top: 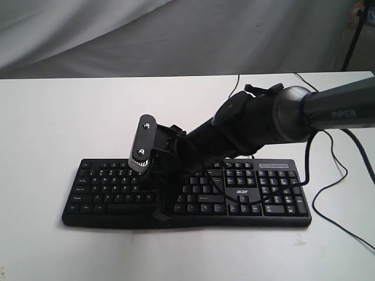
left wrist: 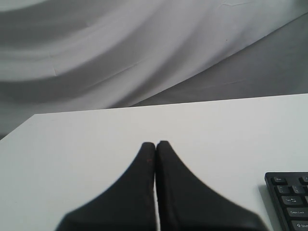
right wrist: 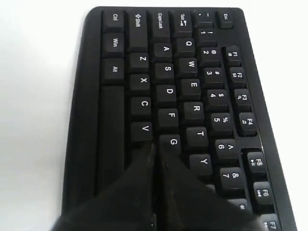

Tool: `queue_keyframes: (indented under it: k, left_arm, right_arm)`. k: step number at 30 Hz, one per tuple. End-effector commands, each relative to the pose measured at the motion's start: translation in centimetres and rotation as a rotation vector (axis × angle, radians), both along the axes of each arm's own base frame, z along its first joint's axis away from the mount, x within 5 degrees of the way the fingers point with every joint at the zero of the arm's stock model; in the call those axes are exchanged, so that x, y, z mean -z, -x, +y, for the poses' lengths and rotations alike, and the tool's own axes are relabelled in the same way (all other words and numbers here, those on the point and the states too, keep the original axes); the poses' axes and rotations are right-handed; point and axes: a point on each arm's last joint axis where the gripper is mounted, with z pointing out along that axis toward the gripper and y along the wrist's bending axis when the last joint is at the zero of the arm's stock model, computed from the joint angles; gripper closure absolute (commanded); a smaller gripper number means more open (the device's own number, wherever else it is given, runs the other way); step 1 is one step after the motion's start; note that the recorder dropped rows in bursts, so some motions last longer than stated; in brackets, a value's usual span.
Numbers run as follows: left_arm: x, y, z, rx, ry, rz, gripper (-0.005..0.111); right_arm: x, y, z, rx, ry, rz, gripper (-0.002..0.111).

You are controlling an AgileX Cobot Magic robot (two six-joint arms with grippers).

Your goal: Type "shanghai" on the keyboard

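Note:
The black keyboard (top: 111, 181) lies across the white table (top: 53, 129), its number pad and "acer" logo to the right. My right gripper (top: 160, 215) reaches over it from the right and points down onto the letter keys left of the middle. In the right wrist view its shut fingertips (right wrist: 156, 146) stand at the edge of the G key (right wrist: 173, 142), next to V; the keys beneath the fingers are hidden. My left gripper (left wrist: 155, 143) is shut on nothing above bare table, with a keyboard corner (left wrist: 288, 202) beside it. The exterior view does not show the left arm.
A thin black cable (top: 328, 199) loops over the table right of the keyboard and behind the right arm. Grey draped cloth (top: 146, 29) hangs behind the table. A dark stand leg (top: 354, 35) is at the back right.

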Motion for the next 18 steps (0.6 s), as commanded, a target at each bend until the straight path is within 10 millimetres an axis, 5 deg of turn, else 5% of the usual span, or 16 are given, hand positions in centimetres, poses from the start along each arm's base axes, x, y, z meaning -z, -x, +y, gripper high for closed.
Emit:
queue_keyframes:
  k: [1, 10, 18]
  left_arm:
    - [0.2, 0.0, 0.0, 0.004, 0.004, 0.005, 0.106]
    - [0.2, 0.0, 0.0, 0.004, 0.004, 0.005, 0.106]
    - [0.2, 0.0, 0.0, 0.004, 0.004, 0.005, 0.106]
  right_arm:
    - [0.0, -0.2, -0.1, 0.032, -0.023, -0.007, 0.108]
    - [0.0, -2.0, 2.2, 0.063, -0.064, 0.012, 0.108]
    - [0.1, -2.2, 2.2, 0.028, -0.021, 0.003, 0.108]
